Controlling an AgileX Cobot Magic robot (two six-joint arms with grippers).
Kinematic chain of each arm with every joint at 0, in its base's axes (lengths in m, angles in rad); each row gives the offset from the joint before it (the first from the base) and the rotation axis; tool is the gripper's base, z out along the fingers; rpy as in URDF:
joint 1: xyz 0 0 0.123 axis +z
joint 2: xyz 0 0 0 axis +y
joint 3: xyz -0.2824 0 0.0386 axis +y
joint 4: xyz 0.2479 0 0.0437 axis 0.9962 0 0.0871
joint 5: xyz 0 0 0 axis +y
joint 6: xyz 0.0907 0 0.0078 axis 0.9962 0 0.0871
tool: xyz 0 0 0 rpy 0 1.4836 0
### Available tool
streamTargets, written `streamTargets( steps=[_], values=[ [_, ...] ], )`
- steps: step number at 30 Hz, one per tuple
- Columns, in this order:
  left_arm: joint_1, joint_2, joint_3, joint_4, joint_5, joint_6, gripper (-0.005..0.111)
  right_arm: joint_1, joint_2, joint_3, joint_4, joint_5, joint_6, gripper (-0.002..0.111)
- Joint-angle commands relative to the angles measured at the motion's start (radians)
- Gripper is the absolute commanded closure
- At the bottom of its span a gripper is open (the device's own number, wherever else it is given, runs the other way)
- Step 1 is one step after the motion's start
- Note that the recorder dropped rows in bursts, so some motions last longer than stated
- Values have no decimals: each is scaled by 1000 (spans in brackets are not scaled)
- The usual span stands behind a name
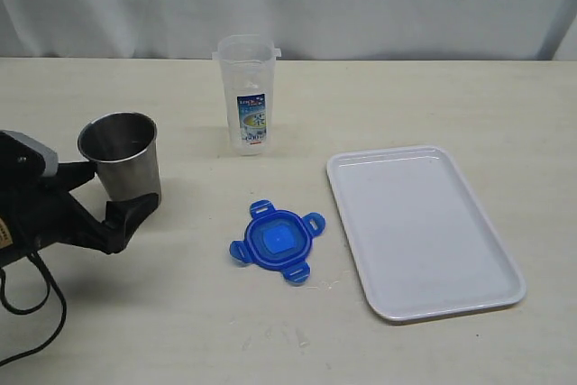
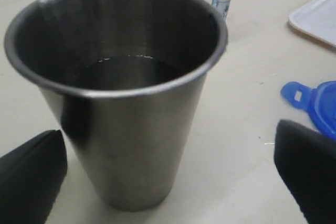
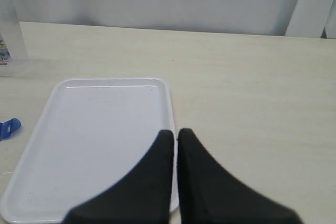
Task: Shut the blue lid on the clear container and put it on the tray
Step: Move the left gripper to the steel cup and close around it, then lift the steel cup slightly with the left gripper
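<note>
The left claw point(image 1: 117, 194) stands wide apart with the cup point(image 1: 122, 164) between its jaws, not visibly pressing it. The right claw point(image 3: 176, 136) is pressed together, empty, short of the tray's point(image 1: 424, 232) near edge. The lid point(image 1: 275, 241) lies flat on the counter point(image 1: 406, 105) just past the left claw on the tray side. The container point(image 1: 246, 96) stands upright farther ahead, beyond the cup. Both look like light, slick plastic: probably best to pinch the lid by a flap and the container mid-wall, gently, since it may tip.

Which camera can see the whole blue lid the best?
The exterior view: the whole blue lid lies flat on the table, all four flaps showing. The left wrist view catches only one flap and some rim; the right wrist view shows just a blue tip.
</note>
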Motion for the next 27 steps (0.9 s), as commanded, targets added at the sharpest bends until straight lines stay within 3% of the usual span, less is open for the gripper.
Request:
streamTargets(
  steps=[1,11,27],
  values=[
    [-1,38,-49,-3,-18,-9,2,-7,-4,3,0,-2,-8,104],
    [-1,138,-130,-11,-56,-14,2,-7,-4,3,0,-2,-8,104],
    [-1,138,-170,-10,-57,-12,2,-7,-4,3,0,-2,-8,104]
  ],
)
